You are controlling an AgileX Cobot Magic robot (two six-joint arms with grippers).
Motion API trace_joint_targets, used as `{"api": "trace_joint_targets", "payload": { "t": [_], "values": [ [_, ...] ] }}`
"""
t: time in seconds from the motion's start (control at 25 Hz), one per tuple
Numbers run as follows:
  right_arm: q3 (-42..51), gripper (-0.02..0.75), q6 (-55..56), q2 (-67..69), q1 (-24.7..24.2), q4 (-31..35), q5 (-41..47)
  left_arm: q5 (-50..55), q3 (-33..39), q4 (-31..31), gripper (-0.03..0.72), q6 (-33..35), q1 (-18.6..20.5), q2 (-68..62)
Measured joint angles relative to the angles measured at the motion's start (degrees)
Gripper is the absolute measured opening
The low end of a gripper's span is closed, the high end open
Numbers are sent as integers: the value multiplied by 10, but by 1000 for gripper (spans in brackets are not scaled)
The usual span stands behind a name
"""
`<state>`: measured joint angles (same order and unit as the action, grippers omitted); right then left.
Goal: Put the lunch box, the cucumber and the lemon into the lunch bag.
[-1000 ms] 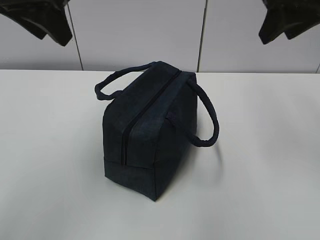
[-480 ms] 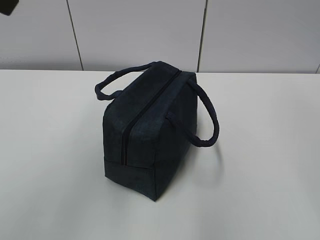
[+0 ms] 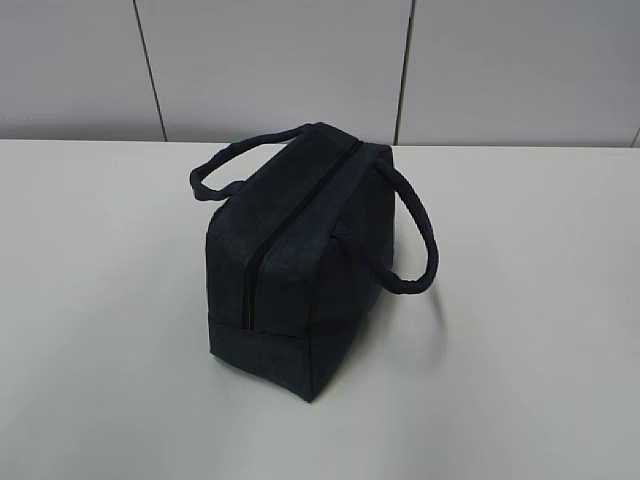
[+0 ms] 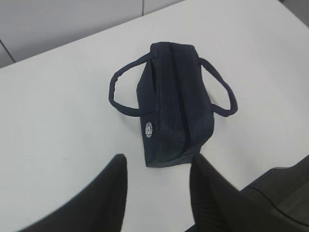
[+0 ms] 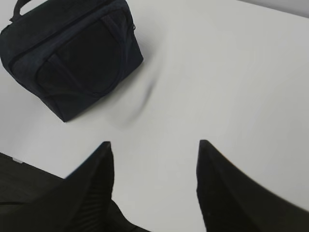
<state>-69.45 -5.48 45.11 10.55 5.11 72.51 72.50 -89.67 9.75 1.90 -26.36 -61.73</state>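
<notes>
Table (image 3: 90, 300): white, panelled grey wall (image 3: 270, 60) behind, zipped lunch bag (image 3: 300, 250) centred. Left gripper (image 4: 157, 193) and right gripper (image 5: 154, 186): raised above table, jaws apart, empty.

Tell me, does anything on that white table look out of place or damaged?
Nothing stands out. The dark navy fabric lunch bag sits upright on the white table, zipper closed, both loop handles drooping outward. No spills or tears show. The food items aren't visible.

I see even, diffuse light on the white tabletop (image 3: 540, 330), with no glare. The lunch bag (image 3: 300, 270) reads nearly black, its detail lost, and casts a soft shadow to its right. My wrist views are grainier, and each claw looms blurred and dark.
</notes>
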Motion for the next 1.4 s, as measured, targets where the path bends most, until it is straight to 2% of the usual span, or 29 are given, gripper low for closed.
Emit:
{"api": "trace_joint_targets", "payload": {
  "t": [0.12, 0.52, 0.92, 1.4],
  "values": [
    [11, 413, 0, -49, 0, 0, 1, 0, 34, 6, 290, 0, 0, 43],
    [47, 414, 2, -156, 0, 1, 4, 1, 217, 16, 290, 11, 0, 240],
    [173, 414, 4, -254, 0, 33, 5, 2, 359, 36, 272, 12, 0, 415],
    [317, 414, 2, -426, 0, 13, 6, -9, 518, 33, 268, 17, 0, 570]
  ]
}}
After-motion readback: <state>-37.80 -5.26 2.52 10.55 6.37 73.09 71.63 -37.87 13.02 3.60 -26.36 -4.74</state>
